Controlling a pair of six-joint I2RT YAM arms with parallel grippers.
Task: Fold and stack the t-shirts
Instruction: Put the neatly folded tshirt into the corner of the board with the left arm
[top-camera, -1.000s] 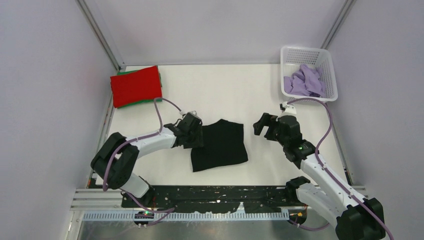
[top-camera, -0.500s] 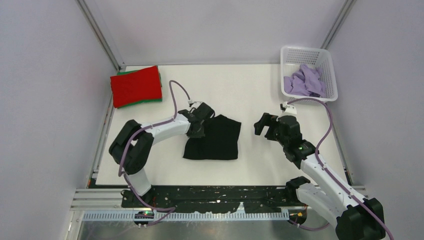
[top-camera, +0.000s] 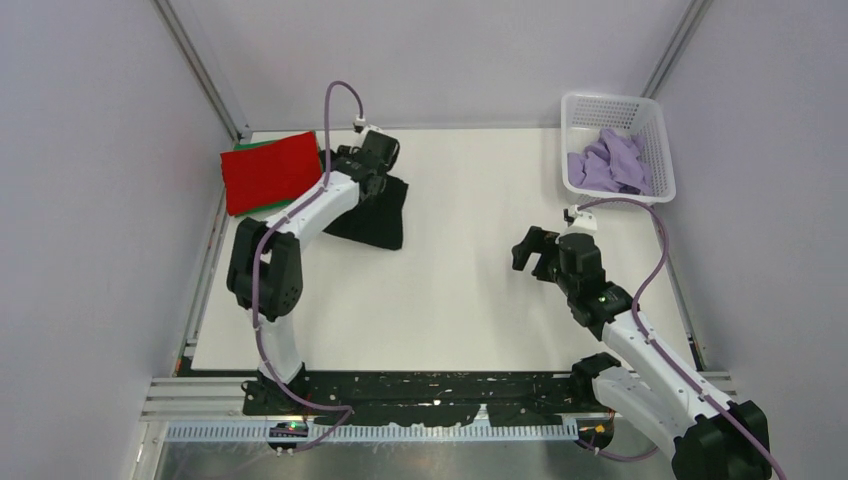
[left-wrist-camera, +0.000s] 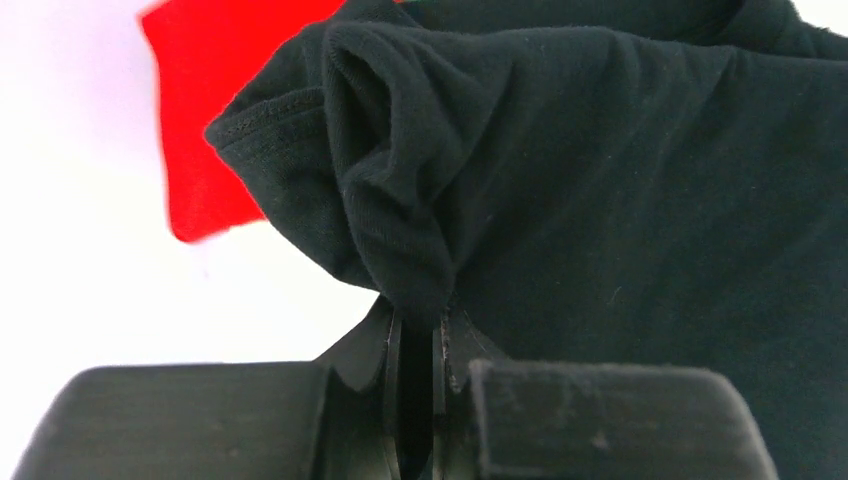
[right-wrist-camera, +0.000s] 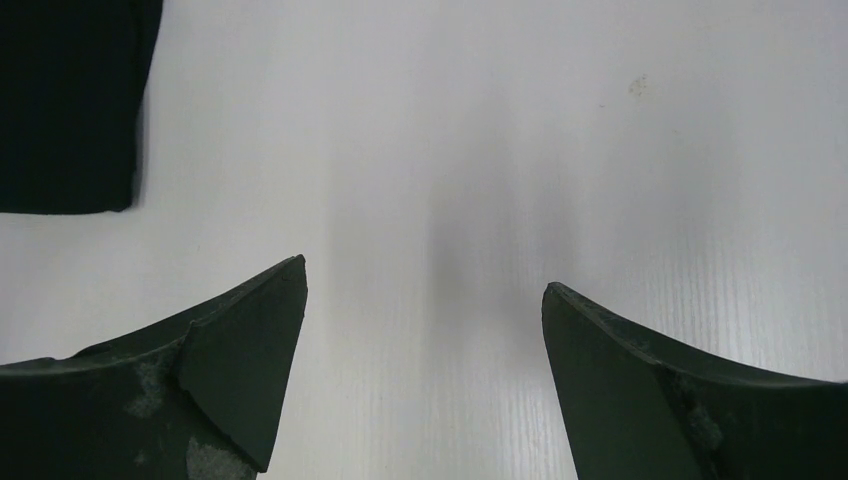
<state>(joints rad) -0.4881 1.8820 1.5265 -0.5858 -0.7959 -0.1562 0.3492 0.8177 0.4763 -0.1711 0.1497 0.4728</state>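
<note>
Stacking step: left jaws pinched shut on folded black shirt (top-camera: 372, 220), just beside red shirt (top-camera: 272, 172) pile; right jaws wide open, empty. Next, probably: lay black squarely atop.

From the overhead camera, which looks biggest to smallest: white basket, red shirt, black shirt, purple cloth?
1. white basket
2. red shirt
3. black shirt and purple cloth: too alike to rank, the black one partly hidden by the left arm.
</note>
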